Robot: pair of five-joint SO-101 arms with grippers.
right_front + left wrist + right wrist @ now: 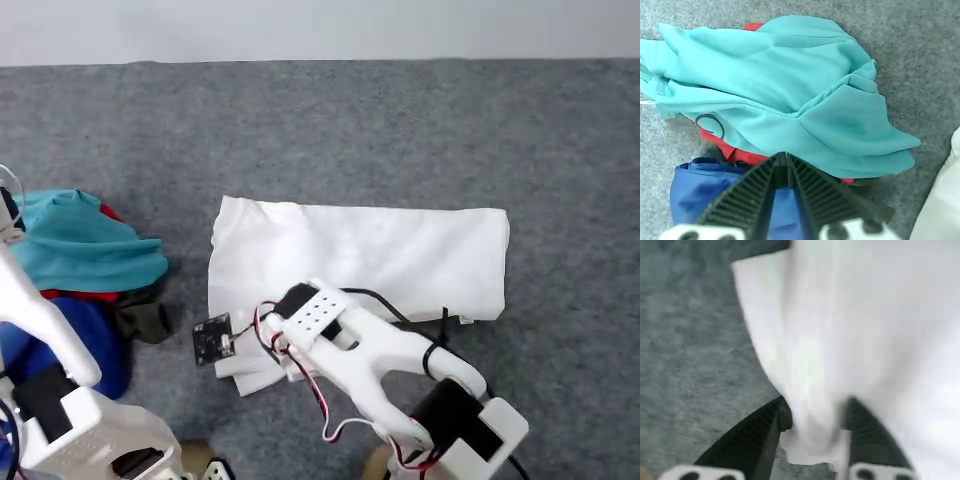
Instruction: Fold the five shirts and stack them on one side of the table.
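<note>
My right hand [812,415] is closing on a fold of the white shirt [380,255], at its lower left corner in the high view. The shirt lies in the middle of the table [420,120] as a long band running left to right, so its long axis stretches away from that hand toward the right of the frame. I judge the next fold must carry this corner across or along that axis. My right arm, lying over the shirt's lower edge, is the nearer one.

My left hand [786,160] is pressed shut on nothing, above the heap at the left of the frame. The teal shirt [85,245] is on top, with the red shirt [70,295] and blue shirt [95,345] beneath and a dark garment [150,320] beside them. The heap lies near the white shirt's left edge but apart from it, and would crowd any fold swung leftward.
</note>
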